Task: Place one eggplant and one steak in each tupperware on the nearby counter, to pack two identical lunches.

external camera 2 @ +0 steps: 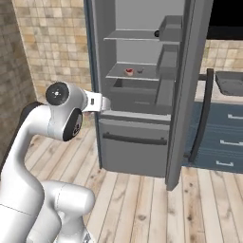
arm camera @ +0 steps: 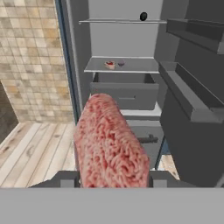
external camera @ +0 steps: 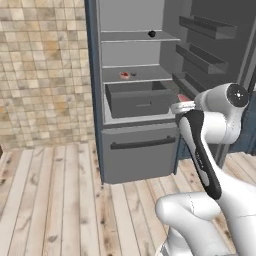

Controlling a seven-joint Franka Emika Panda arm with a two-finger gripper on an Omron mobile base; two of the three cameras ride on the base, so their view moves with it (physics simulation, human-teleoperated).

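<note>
Pincer (arm camera: 113,183) pinching a steak (arm camera: 111,142), a pink, marbled slab standing up between the jaws and blocking the lower middle of the hand view. Seen from the left base view as a small pink patch (external camera: 184,98) just past the white wrist, in front of the open fridge (external camera: 137,90). Held in the air, clear of shelf and drawer.

Fridge open, door (external camera 2: 187,90) swung to the right with its racks showing. On the middle shelf (arm camera: 120,66), a second small red-and-white piece of meat (arm camera: 110,64) with a small dark purple thing (arm camera: 121,63) just beside it, too small to name. On the upper shelf, a small black round object (arm camera: 143,16). Below the middle shelf, a grey drawer (external camera: 140,97) pulled out; contents not visible. Under it, the closed freezer front (external camera: 140,152) with a dark bar handle.

To the right of the fridge in the right base view, the surface (external camera 2: 216,97) over blue-grey drawer fronts (external camera 2: 225,137), with part of a dark grey tub (external camera 2: 230,81) resting on it, well apart from the steak. Tiled wall on the left, plank floor below.
</note>
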